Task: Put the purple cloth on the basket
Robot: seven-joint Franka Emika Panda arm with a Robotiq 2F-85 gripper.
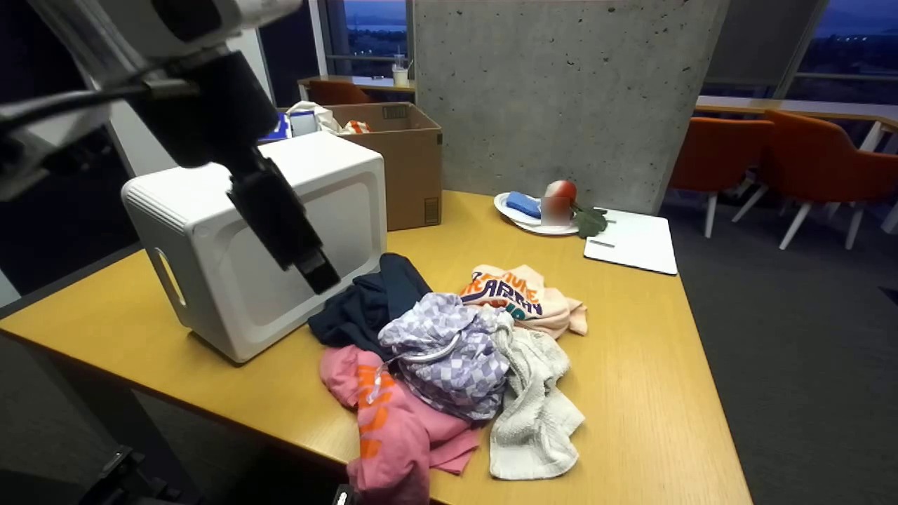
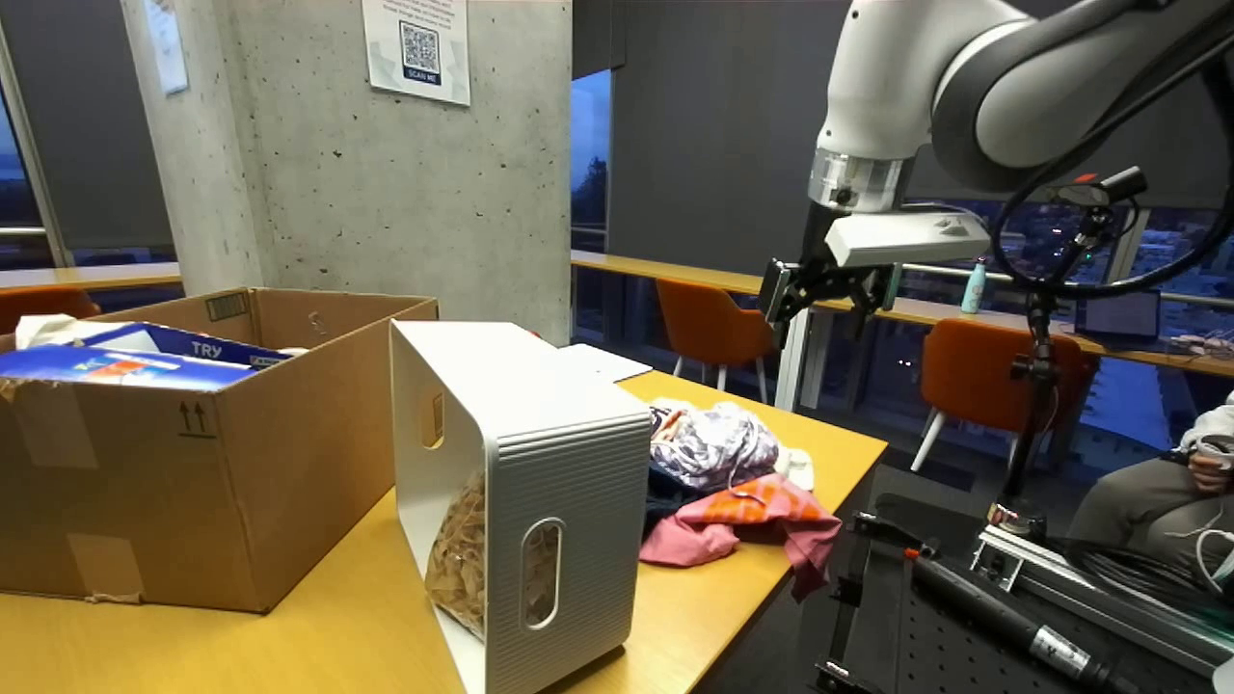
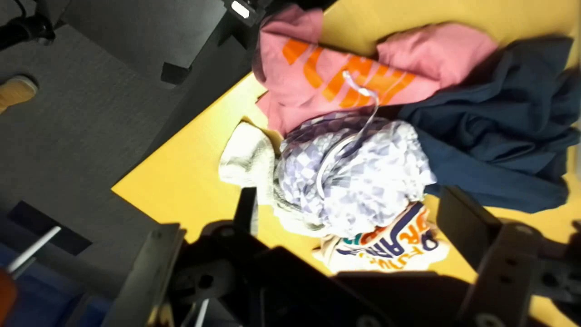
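Observation:
The purple and white checkered cloth [image 1: 449, 351] lies bunched on top of a clothes pile, with a white cord on it. It also shows in an exterior view [image 2: 718, 445] and in the wrist view [image 3: 354, 177]. The white basket [image 1: 309, 231] stands on its side beside the pile, its base facing the cloth. In an exterior view the basket [image 2: 569, 540] has its open side facing the cardboard box, with crumpled brown material inside. My gripper [image 2: 831, 294] is open and empty, above the pile; in the wrist view its fingers [image 3: 354, 211] are wide apart with the cloth beyond them.
Around the cloth lie a pink cloth [image 1: 407, 428], a navy cloth [image 1: 368, 301], a whitish towel [image 1: 537, 407] and a peach printed cloth [image 1: 526, 298]. A cardboard box [image 2: 308, 463] stands behind the basket. Plates [image 1: 508, 212] and a white board [image 1: 635, 242] lie at the far end.

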